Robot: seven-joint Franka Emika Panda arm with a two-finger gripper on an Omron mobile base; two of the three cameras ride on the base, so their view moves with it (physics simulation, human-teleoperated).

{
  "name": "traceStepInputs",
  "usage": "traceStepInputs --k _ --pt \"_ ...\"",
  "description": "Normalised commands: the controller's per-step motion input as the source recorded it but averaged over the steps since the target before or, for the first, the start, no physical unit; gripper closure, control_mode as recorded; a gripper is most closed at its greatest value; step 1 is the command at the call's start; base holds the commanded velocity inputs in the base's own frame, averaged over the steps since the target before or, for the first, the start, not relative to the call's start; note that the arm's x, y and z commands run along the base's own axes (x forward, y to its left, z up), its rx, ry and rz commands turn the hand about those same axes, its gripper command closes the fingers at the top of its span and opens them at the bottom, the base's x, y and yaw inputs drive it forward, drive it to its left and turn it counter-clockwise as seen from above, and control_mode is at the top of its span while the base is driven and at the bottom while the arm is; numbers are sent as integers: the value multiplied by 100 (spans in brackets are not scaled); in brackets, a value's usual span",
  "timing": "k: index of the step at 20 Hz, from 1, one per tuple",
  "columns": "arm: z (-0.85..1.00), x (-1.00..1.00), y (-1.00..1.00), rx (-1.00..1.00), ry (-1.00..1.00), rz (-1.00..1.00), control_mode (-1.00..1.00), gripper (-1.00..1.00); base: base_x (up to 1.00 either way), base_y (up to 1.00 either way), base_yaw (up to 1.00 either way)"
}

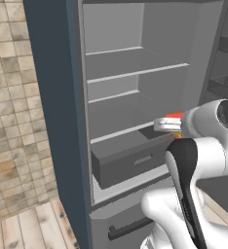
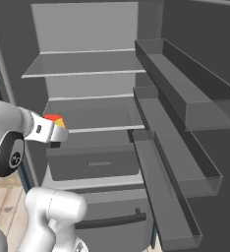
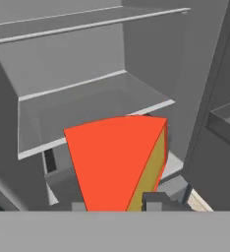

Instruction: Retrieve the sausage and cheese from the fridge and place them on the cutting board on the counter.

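The gripper (image 3: 121, 204) is closed narrowly on the cheese (image 3: 117, 160), and the wedge is held between the two dark fingertips (image 3: 156, 201). In the hand view the red-orange face of the cheese is turned toward the camera, and its yellow side is seen at the right edge. In the left base view the cheese (image 1: 175, 116) is seen as a small red and yellow piece at the tip of the gripper (image 1: 167, 124), in front of the open fridge (image 1: 52, 97) and clear of its shelves. In the right base view the cheese (image 2: 55, 120) is held at the height of the lower shelf (image 2: 97, 129), just in front of its edge. A grey drawer (image 1: 130, 160) is seen below this shelf, pulled partly out. The upper shelf (image 2: 82, 69) is located above. The open door with its long grey bins (image 2: 186, 98) is seen at the right side of the right base view. A tiled wall (image 1: 9, 112) and a wooden floor (image 1: 33, 223) are seen left of the fridge.
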Motion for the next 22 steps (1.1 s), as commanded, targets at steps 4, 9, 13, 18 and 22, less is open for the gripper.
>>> traceStepInputs --k 4,9,13,18,22 --pt "-86 -46 0 2 17 0 -100 100 0 0 0" --pt "-1 -14 0 2 2 0 -100 100 0 0 0" --pt "0 0 0 0 0 0 -100 100 0 0 0" --pt "0 0 0 0 0 0 -100 100 0 0 0" --pt "0 0 0 0 0 0 -100 100 0 0 0"
